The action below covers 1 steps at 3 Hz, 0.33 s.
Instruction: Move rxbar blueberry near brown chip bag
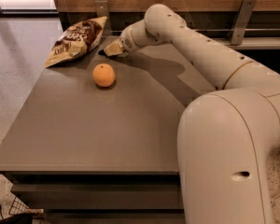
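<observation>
The brown chip bag (pixel 76 39) lies at the table's far left corner, tan with a dark brown patch and white lettering. My gripper (pixel 111 50) is low over the table just right of the bag, with the arm reaching in from the right. Its tan fingers are open at the rxbar blueberry (pixel 102 53). Only a dark sliver of the bar shows at the fingertips, close to the bag's right edge. The rest of the bar is hidden by the fingers.
An orange round fruit (pixel 104 74) sits on the grey table (pixel 98 129) just in front of the gripper. A wooden wall with metal brackets (pixel 241 14) runs behind the table. The robot's large body fills the right side.
</observation>
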Tool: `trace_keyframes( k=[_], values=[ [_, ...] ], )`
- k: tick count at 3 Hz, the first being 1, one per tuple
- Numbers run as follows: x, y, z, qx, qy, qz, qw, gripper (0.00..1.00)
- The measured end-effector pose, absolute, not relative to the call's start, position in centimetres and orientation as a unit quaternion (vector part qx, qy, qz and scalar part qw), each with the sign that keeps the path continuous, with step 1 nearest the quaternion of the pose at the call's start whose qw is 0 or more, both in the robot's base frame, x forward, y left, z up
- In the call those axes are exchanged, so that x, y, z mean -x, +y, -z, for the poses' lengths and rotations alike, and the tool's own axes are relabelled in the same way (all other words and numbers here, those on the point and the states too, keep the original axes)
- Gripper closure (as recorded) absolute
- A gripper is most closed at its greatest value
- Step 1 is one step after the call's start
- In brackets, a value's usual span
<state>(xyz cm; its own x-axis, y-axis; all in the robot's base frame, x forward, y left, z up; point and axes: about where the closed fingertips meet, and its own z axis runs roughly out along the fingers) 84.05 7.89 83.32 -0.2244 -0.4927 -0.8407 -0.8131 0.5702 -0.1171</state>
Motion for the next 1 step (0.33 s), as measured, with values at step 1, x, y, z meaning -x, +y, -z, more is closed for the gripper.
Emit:
trace_keyframes(
  k=[1],
  values=[
    [-84.03, 8.07, -83.15, 0.429, 0.762, -0.178, 0.451, 0.00]
  ],
)
